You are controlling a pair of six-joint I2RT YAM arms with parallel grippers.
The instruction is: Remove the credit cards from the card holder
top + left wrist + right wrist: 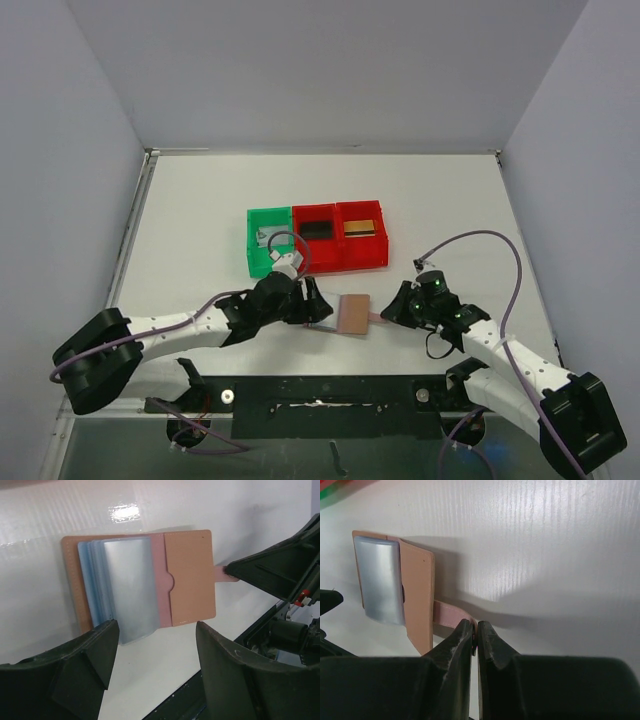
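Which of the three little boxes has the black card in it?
The middle box, the red one between the green box and the other red box. Its card is black; the right-hand one holds a gold-tan card.

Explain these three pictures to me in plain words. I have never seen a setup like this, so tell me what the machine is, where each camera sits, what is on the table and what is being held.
The machine is two robot arms bolted at the near edge of a white table, each ending in a two-finger gripper. The wide picture comes from a fixed camera above and behind the arms. The other two come from cameras on the wrists, so each shows its own dark fingers close up.

Between the arms lies a flat brown leather card holder, open, with blue-grey inner pockets. Further back stand a green plastic bin and two red plastic bins, with a black card and a gold-tan card in the red ones.

The right gripper is shut on the holder's small strap tab, pinning it. The left gripper is open, holding nothing, just in front of the pockets.
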